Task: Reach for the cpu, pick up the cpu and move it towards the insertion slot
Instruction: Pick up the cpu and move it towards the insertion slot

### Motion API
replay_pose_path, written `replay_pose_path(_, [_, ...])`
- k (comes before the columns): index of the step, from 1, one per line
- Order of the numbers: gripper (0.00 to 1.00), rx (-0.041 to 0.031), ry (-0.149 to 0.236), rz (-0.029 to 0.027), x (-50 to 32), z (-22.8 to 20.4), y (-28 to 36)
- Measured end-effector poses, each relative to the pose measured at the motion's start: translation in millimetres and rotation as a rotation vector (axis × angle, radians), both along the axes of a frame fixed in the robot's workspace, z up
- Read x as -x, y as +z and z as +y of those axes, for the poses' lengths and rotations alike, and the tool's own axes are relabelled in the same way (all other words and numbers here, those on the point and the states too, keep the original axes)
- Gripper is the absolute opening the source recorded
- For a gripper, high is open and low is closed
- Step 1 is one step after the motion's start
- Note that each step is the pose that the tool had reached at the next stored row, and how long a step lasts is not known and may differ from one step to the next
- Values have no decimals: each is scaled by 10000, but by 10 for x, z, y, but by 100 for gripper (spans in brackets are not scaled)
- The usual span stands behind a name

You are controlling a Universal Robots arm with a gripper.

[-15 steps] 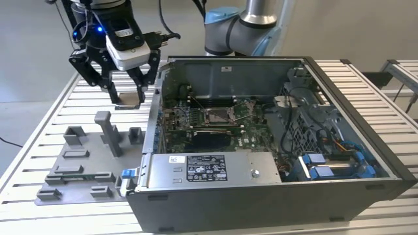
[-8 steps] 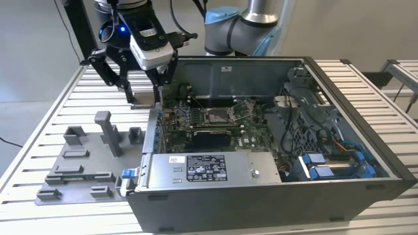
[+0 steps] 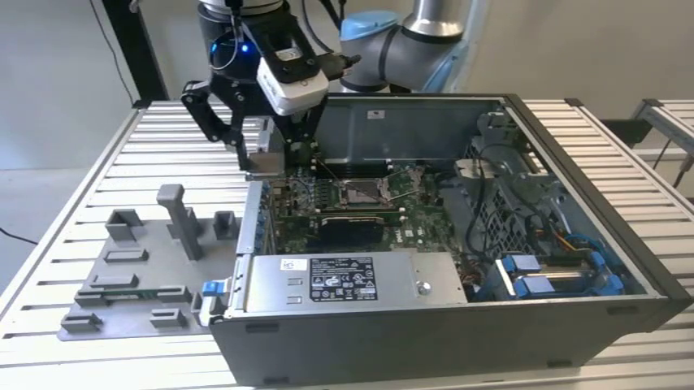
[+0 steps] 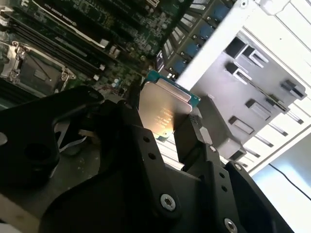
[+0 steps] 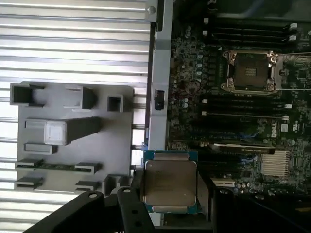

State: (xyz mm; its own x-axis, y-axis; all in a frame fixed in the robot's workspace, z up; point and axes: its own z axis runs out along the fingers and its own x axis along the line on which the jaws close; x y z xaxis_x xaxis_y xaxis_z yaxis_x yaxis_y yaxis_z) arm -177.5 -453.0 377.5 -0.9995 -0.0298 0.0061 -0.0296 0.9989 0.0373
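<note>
Although the cpu [image 5: 170, 182] is a small thin chip, we see it plainly in both wrist views, its pale silver lid facing the first wrist camera with a green edge around it. In the second wrist view the cpu [image 4: 163, 114] sits pinched between the black fingers [image 4: 192, 133] of the gripper [image 4: 163, 126], which are closed narrowly on its opposite edges; it is off every surface, carried in the air.

In the exterior view the gripper [image 3: 266, 158] hangs over the wall of the open computer case [image 3: 434, 325] on that view's left, just at the edge of the green circuit board [image 3: 325, 203]. The insertion slot [image 3: 363, 192] lies further in, toward the middle of the board, with its metal frame open and its dark centre bare. In the first wrist view the insertion slot [image 5: 250, 72] is well apart from the held chip. The grey fixture plate [image 3: 141, 268] rests outside the case on the slatted table [image 3: 87, 162].

We judge the pick done and the carry partly made. The risks from here: the grip is only on thin edges, so a jolt could tilt or drop the chip onto the board, and a low path over the case wall could knock it.
</note>
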Motion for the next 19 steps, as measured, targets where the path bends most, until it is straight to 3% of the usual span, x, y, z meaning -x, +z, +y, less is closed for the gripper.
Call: replay_pose_path(19, [0,1,-1,0,-758,0,-3])
